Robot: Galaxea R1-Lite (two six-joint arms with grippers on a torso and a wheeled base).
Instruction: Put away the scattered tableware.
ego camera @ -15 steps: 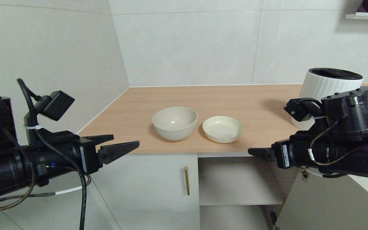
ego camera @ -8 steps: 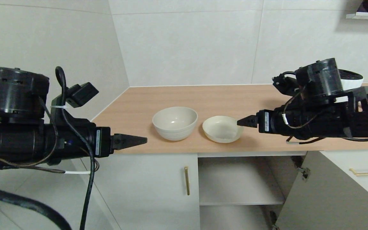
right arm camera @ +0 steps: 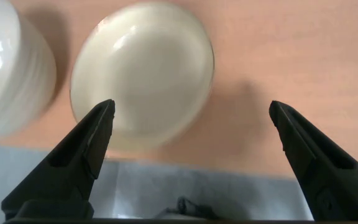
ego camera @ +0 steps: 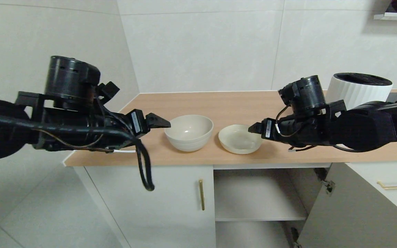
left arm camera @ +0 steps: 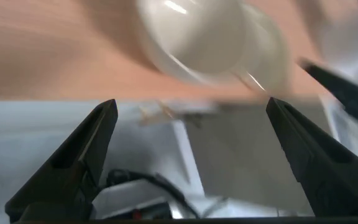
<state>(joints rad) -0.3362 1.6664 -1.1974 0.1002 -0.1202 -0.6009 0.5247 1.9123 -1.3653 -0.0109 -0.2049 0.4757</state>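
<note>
Flanking the bowl (ego camera: 189,132) and shallow dish (ego camera: 240,138) on the counter (ego camera: 240,105), left claw (ego camera: 164,123) and right claw (ego camera: 252,128) gape empty.

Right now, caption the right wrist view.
Open right gripper frames the shallow bowl, deeper bowl beside it, on wooden counter.

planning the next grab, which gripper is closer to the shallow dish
Right. The right gripper hangs open at the shallow dish's right edge; the left gripper is farther off, on the far side of the deep bowl, by that bowl's left rim.

Glossy ceramic-looking bowl (ego camera: 189,132) and shallow dish (ego camera: 240,138) on a matt wood-grain countertop (ego camera: 240,106).
</note>
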